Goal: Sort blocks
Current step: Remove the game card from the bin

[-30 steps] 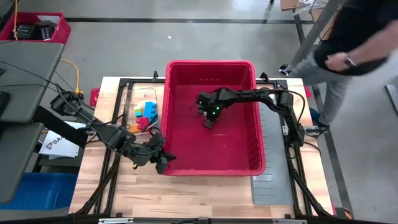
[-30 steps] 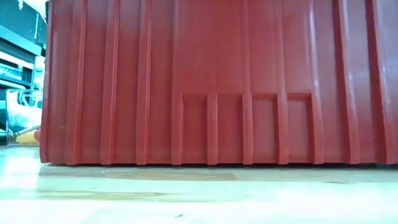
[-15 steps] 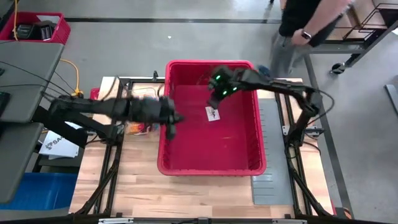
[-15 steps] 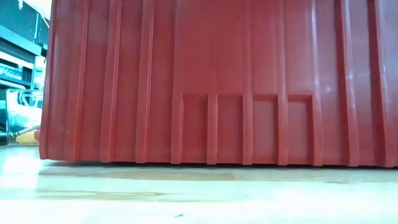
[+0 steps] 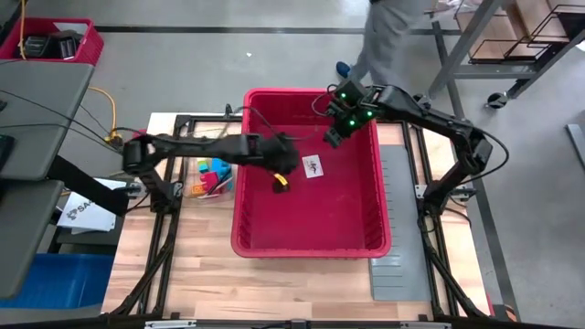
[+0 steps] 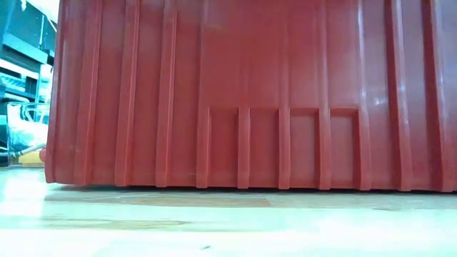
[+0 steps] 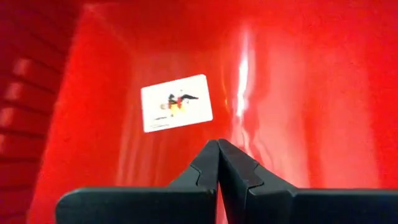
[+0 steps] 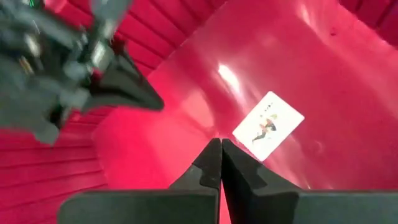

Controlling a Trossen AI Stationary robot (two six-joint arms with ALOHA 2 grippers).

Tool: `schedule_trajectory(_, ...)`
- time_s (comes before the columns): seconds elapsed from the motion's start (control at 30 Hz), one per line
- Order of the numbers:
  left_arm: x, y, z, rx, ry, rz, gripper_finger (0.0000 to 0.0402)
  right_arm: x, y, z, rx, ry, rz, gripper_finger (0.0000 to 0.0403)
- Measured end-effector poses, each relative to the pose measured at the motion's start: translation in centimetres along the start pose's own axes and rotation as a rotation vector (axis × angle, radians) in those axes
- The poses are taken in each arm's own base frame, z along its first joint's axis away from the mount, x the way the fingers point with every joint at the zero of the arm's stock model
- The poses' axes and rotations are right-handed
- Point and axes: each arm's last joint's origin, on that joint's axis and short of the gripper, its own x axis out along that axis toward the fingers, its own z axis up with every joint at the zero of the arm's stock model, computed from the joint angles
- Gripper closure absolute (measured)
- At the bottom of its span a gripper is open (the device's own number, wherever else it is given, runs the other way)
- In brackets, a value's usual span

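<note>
Wooden tabletop carries a large red plastic bin at its centre; from table height I see only the bin's ribbed red wall. On my overhead view, the left gripper reaches over the bin's left rim and hangs inside. Its jaws are fully closed and hold nothing. The right gripper sits above the far right part of the bin, jaws likewise pressed together and empty. A white rectangular card with a small printed figure lies flat on the bin floor between the two grippers. The small coloured plastic blocks rest in a clear container just beside the bin's left wall. A person stands beyond the table's far edge.
</note>
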Motion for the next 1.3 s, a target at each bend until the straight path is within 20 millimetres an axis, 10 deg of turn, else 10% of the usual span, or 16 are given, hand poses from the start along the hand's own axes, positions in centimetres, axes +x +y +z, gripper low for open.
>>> schedule_trajectory(0.37,6.6,-1.1,-1.5,-0.093,0.158,-0.015,0.0401,1.8,-1.5,0.8,0.276,-0.037,-0.117,0.0403)
schedule_trajectory(0.9,11.3,-0.2,-3.1,-0.083,0.030,0.022,0.0401,13.5,-7.9,0.0,0.635,0.249,-0.202,0.0403)
schedule_trajectory(1.3,14.2,-0.9,-3.8,-0.095,0.004,0.067,0.0401,15.2,-10.2,0.2,0.692,0.135,-0.423,0.0403)
